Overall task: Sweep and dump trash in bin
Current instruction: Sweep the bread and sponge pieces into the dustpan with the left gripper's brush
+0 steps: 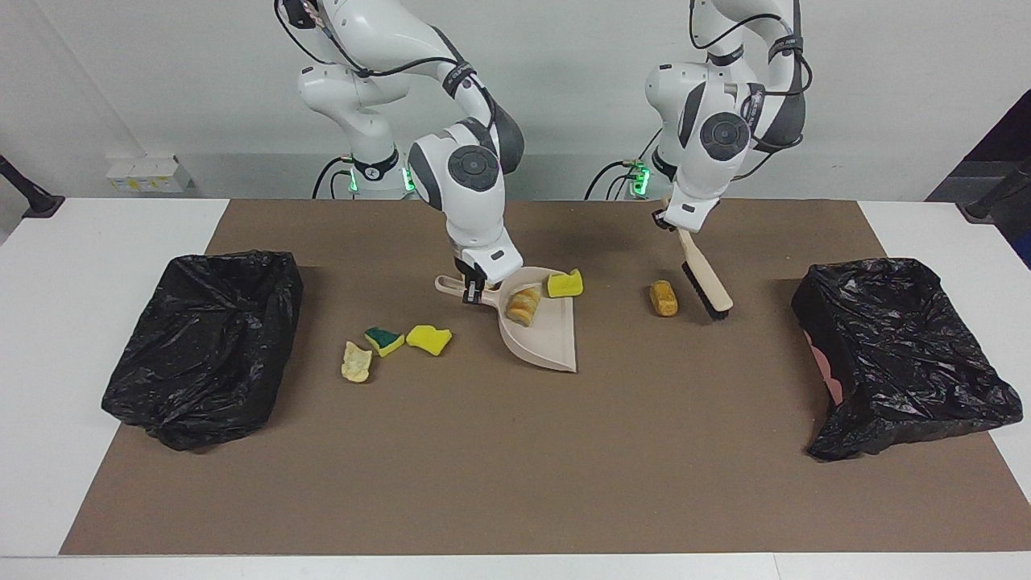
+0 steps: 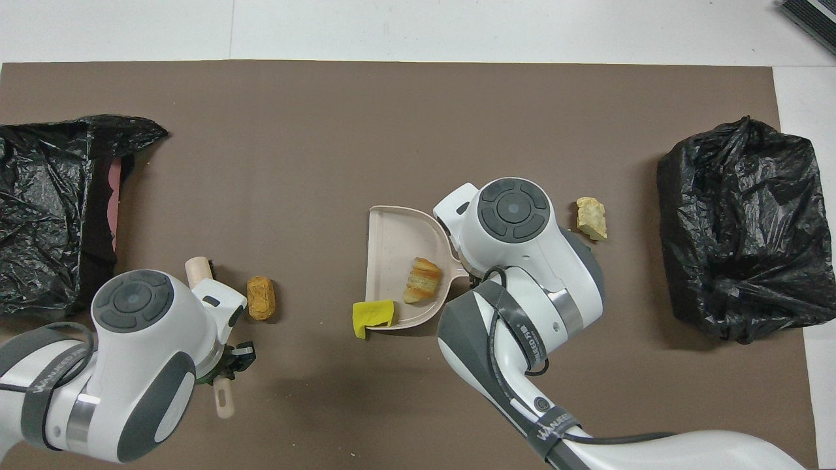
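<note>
My right gripper (image 1: pixel 471 290) is shut on the handle of the beige dustpan (image 1: pixel 544 338) (image 2: pixel 390 248), which rests on the mat. A bread-like chunk of trash (image 1: pixel 523 304) (image 2: pixel 423 281) lies in the pan. A yellow sponge piece (image 1: pixel 565 283) (image 2: pixel 372 316) sits at the pan's rim nearest the robots. My left gripper (image 1: pixel 673 219) is shut on the handle of the beige brush (image 1: pixel 707 286). Its bristled head is low beside an orange-brown chunk (image 1: pixel 664 298) (image 2: pixel 261 297), toward the left arm's end. Three more scraps (image 1: pixel 384 340) lie toward the right arm's end.
A black-bagged bin (image 1: pixel 205 342) (image 2: pixel 744 228) stands at the right arm's end of the brown mat, and another (image 1: pixel 894 346) (image 2: pixel 59 209) at the left arm's end. A cream chunk (image 2: pixel 592 218) shows beside my right arm in the overhead view.
</note>
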Robot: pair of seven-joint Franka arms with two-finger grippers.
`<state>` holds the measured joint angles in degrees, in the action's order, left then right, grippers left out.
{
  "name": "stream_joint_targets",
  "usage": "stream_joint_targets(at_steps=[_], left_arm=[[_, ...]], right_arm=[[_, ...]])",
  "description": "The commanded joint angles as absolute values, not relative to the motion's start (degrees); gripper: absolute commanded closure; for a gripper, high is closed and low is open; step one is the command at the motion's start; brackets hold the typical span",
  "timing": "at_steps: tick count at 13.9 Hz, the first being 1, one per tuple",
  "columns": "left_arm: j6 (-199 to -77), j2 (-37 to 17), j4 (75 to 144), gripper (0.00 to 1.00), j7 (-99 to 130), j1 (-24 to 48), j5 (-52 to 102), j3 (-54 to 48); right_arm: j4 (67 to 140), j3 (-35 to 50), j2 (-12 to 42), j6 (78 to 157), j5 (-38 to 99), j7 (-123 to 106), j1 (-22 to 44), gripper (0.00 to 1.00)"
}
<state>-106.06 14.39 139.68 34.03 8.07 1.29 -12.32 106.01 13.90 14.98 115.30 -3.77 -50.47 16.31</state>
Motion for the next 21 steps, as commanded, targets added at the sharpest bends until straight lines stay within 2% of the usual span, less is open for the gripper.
stream_joint_targets(at_steps=[1, 6, 11, 17, 19, 21], left_arm=[[-110.2, 14.6, 141.6, 1.0, 36.5, 9.3, 1.0, -13.0], [-120.0, 10.6, 141.2, 1.0, 36.4, 12.5, 7.5, -17.2], [-123.9, 10.4, 140.5, 1.0, 35.8, 12.7, 11.8, -22.1], [-124.6, 10.1, 139.8, 1.0, 35.8, 17.0, 21.0, -22.4], [-125.3, 7.7, 138.4, 1.0, 36.1, 19.2, 23.5, -22.8], [-126.0, 4.6, 134.1, 1.0, 35.8, 19.1, 26.5, -22.9]], right_arm=[[107.0, 14.5, 15.3, 118.2, -4.0, -48.9, 16.8, 1.0], [106.6, 14.5, 15.6, 118.5, -4.0, -48.9, 17.0, 1.0], [106.6, 14.5, 15.9, 119.2, -4.0, -48.4, 17.0, 1.0], [106.3, 14.5, 16.0, 118.9, -4.0, -48.4, 17.0, 1.0], [106.3, 14.5, 16.0, 118.2, -4.0, -48.5, 16.6, 1.0], [106.3, 14.4, 16.0, 118.0, -4.0, -48.5, 16.4, 1.0]])
